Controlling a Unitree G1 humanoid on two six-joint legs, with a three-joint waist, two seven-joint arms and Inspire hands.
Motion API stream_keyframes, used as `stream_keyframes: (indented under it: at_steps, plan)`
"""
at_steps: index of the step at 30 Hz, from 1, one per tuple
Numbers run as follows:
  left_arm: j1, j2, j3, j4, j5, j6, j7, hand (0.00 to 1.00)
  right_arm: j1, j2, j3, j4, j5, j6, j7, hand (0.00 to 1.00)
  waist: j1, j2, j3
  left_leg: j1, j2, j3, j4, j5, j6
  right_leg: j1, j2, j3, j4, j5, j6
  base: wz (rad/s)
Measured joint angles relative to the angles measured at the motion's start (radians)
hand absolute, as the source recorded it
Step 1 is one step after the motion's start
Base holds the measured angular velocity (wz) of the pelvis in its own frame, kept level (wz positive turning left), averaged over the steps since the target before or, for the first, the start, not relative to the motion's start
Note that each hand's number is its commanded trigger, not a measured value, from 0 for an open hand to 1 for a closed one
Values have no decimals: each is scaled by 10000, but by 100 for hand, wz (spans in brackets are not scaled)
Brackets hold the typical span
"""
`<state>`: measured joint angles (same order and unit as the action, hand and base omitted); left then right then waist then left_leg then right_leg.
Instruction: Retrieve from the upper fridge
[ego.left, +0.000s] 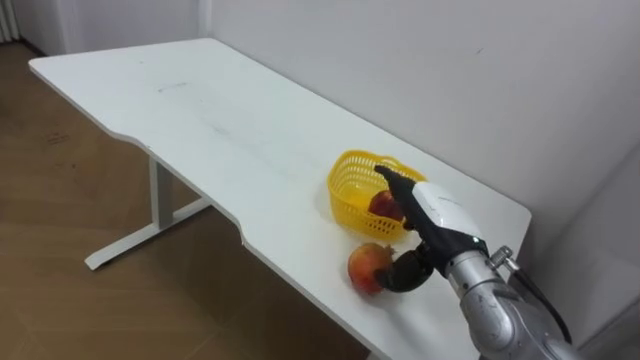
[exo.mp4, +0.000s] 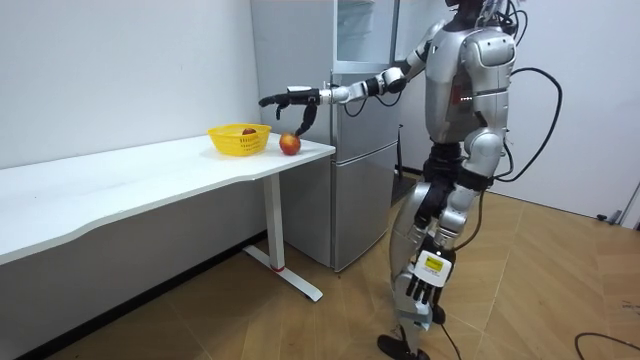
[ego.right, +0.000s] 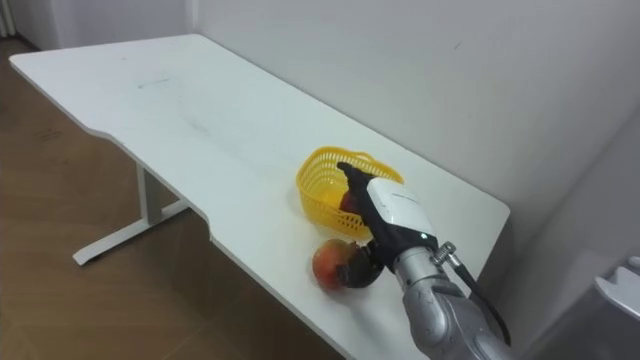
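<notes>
A red-yellow fruit (ego.left: 367, 266) (exo.mp4: 290, 144) lies on the white table (ego.left: 220, 130) near its end, just in front of a yellow basket (ego.left: 350, 180) (exo.mp4: 238, 140). A second reddish fruit (ego.left: 384, 205) sits inside the basket. My right hand (ego.left: 435, 210) (exo.mp4: 295, 97) reaches out over both: its fingers point straight across the basket's rim and its thumb hangs down right beside the fruit on the table. The hand is open and holds nothing. My left hand (exo.mp4: 430, 285) hangs low beside my leg with relaxed fingers.
I stand in front of a grey fridge (exo.mp4: 350, 130) at the table's end; its upper compartment (exo.mp4: 355, 30) looks open. The table runs far along the white wall. Its front edge lies close to the fruit, with wooden floor (ego.left: 60, 200) below.
</notes>
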<state>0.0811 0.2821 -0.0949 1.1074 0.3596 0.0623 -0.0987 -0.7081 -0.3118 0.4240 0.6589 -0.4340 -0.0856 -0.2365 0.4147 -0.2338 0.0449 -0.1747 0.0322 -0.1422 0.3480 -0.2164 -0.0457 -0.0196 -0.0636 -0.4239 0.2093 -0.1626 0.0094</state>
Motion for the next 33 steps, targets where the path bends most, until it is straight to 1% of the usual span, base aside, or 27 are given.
stream_keyframes:
  at_steps: [2,5,9,11,12,15,25,29,30,32,33]
  plan:
    - [29,-1,34,-54,3,41,0,0,0,0,-5,-58,13,-5,0,0,-1,46,-42,4,0,0,46,0,0,0,-5,5,51,1,-1,0]
    - [108,3,34,-172,60,41,-4,0,0,1,-86,-64,165,-21,5,0,20,80,-55,46,5,16,64,2,3,11,-10,40,112,1,-2,0]
    - [328,11,64,-302,63,46,-22,0,0,-1,-140,-73,765,-16,262,0,14,75,-62,18,10,26,105,0,1,-2,-5,56,112,6,-10,0]
    - [330,11,121,-368,65,51,-39,0,0,0,-152,-73,865,-13,331,0,11,73,-63,0,13,26,121,-1,1,-12,0,55,112,9,-15,0]
    - [429,14,134,-379,64,54,-68,0,-1,-1,-153,-73,938,-13,352,0,19,73,-63,1,13,24,121,-1,1,-11,0,58,111,10,-17,0]
    - [514,24,132,-499,64,75,-204,0,0,-1,-164,-73,960,-13,369,0,-21,75,-63,3,12,13,122,-1,2,1,1,50,109,10,-17,0]
    - [813,18,129,-903,61,201,-217,0,0,-1,-171,-73,1144,-33,288,0,-215,99,-70,-13,12,-6,134,0,2,14,6,29,109,10,-16,0]
    - [897,0,127,-1104,60,208,-212,0,0,-1,-181,-74,1240,-36,276,0,-252,229,-80,94,6,0,119,0,2,98,7,64,109,10,-16,0]
    - [912,-3,126,-1103,55,221,-195,0,0,-2,-195,-75,1246,-36,262,0,-271,279,-101,144,6,6,107,0,2,136,7,79,107,10,-16,0]
    - [918,-13,123,-1097,55,250,-173,0,0,-11,-200,-112,1374,-35,175,0,-279,351,-107,258,7,20,52,0,2,221,5,99,103,10,-16,0]
    - [945,-15,124,-1097,55,253,-152,0,0,-19,-200,-183,1530,-29,163,0,-293,392,-138,301,8,26,30,1,3,256,4,112,102,9,-15,-3]
